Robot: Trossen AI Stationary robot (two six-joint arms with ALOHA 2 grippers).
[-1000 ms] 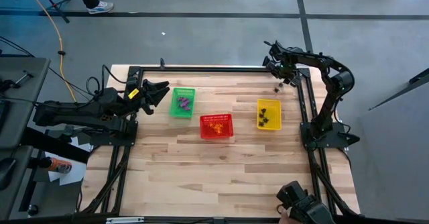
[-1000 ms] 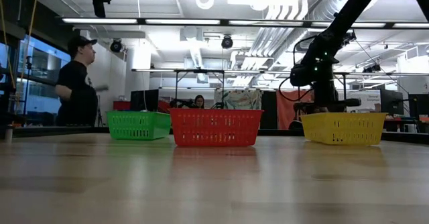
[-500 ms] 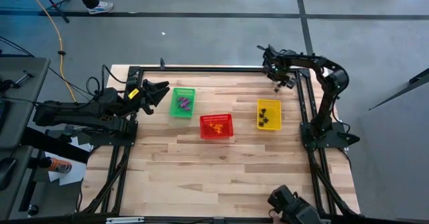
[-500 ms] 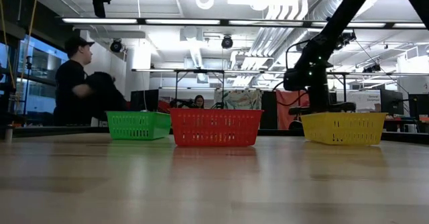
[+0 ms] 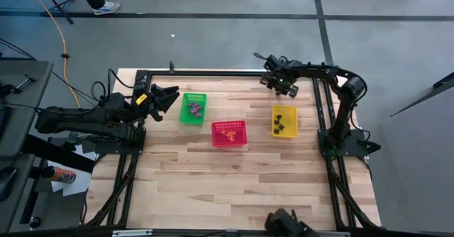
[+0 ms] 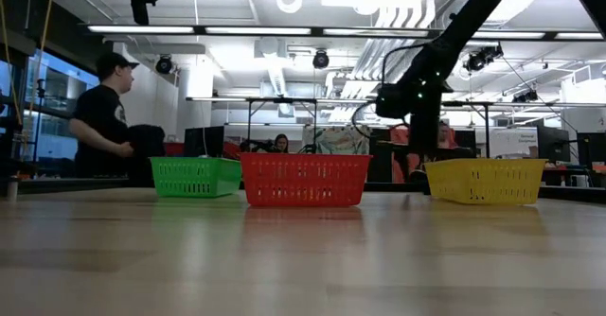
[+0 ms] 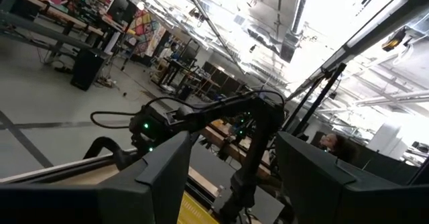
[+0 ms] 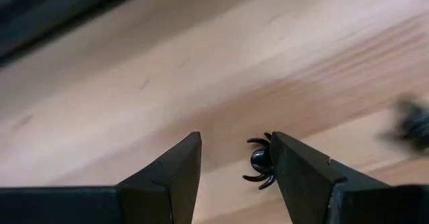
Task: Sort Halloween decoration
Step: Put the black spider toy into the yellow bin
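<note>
Right gripper (image 8: 233, 158) low over table (image 5: 213, 187) near far edge, fingers apart, black spider (image 8: 259, 161) beside one finger, ungripped; left gripper (image 5: 167, 98) apart, beside green basket (image 5: 193, 108); sorted trinkets in baskets

You have three mesh baskets on the table: one green basket (image 5: 193, 108) left of centre in the high view, one red basket (image 5: 229, 133) at centre, one yellow basket (image 5: 284, 120) right of centre. Each holds a small cluster of trinkets; the pieces are too small to count. Two robot arms are present, one at each side of the frame. One black spider trinket (image 8: 259, 161) shows at lower centre of the right wrist view. One person (image 6: 104, 117) stands at left in the low view.
</note>
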